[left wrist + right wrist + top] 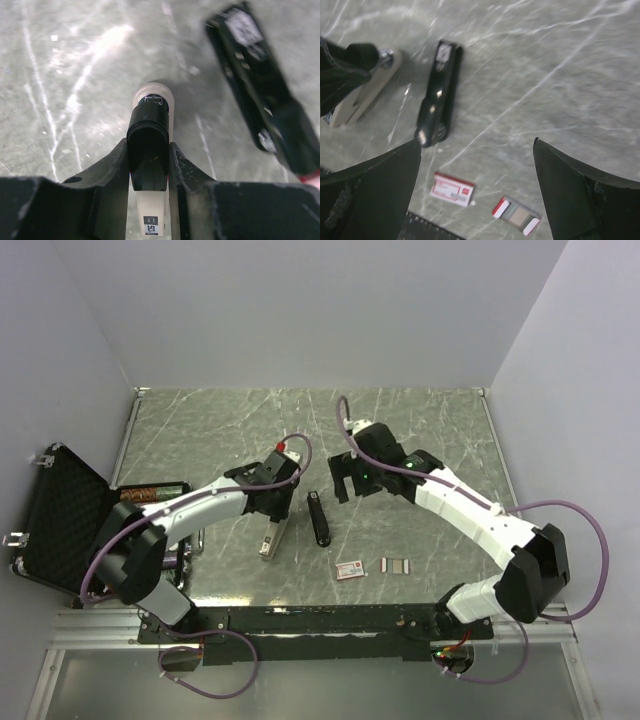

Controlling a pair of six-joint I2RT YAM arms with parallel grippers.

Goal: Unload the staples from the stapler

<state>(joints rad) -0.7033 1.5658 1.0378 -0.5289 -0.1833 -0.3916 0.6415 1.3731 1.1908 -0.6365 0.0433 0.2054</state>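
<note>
The left end effector [148,150] is pinched on a pale stapler [272,538], its fingers [112,170] pressing either side of the stapler's black top. The right end effector [476,145] is spread wide and holds nothing.

Nearest the arm bases, close to the counter's [440,440] front edge, a small red-and-white box [351,570] lies flat. Just beside it on the right are the staples [397,564], short grey strips lying apart from both staplers. The right wrist view shows red-and-white ends on them, but it is too blurred to tell more.

Farther in, the pale stapler points its free end toward the front edge. A black stapler [318,519] lies just to its right, not touching it. Beyond that, the right end effector hovers over bare counter. An open black case [55,510] sits on the counter's left side.
</note>
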